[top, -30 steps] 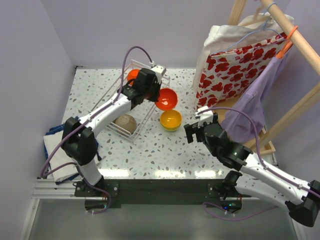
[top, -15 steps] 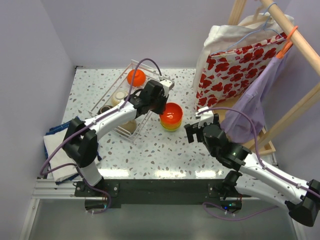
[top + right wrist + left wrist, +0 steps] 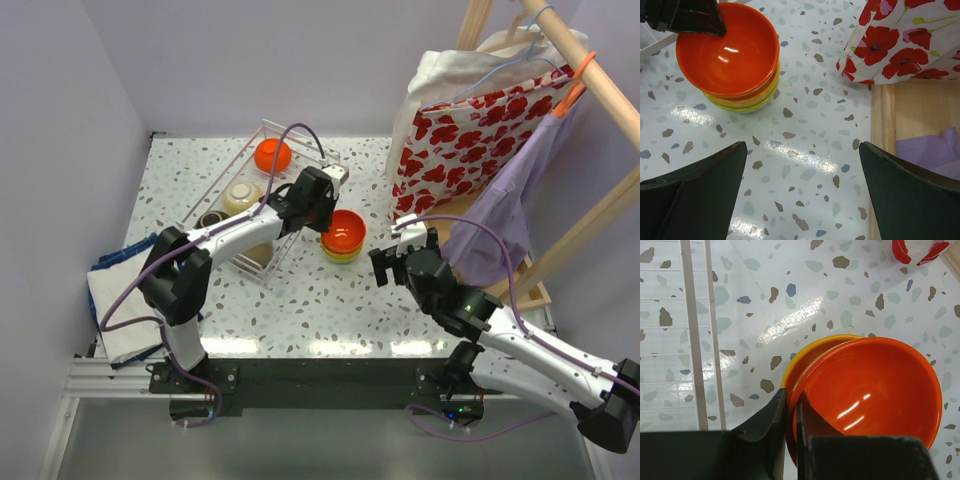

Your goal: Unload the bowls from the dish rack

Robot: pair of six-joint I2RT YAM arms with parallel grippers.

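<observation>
The white wire dish rack [image 3: 236, 163] holds an orange-red bowl [image 3: 271, 154], a cream bowl [image 3: 243, 196], a dark brown bowl [image 3: 212, 218] and a tan bowl [image 3: 255, 250]. Right of the rack, a second orange-red bowl [image 3: 344, 228] [image 3: 870, 390] [image 3: 727, 50] sits nested on a yellow-orange bowl [image 3: 810, 350] and a lime green bowl [image 3: 740, 106]. My left gripper [image 3: 322, 222] [image 3: 790, 397] is shut on that top bowl's near rim, one finger inside and one outside. My right gripper [image 3: 385, 262] [image 3: 802, 150] stands open over bare table, right of the stack.
A poppy-print bag [image 3: 470, 130] hangs on the wooden clothes rack [image 3: 590, 70] at the right, with a purple garment [image 3: 500, 210] beside it. The rack's wooden base [image 3: 900, 150] lies under my right finger. Folded cloths [image 3: 110, 290] lie at the left front.
My left gripper carried the orange-red bowl from above the rack's edge rightward and down onto the yellow-orange bowl. The right arm stayed still.
</observation>
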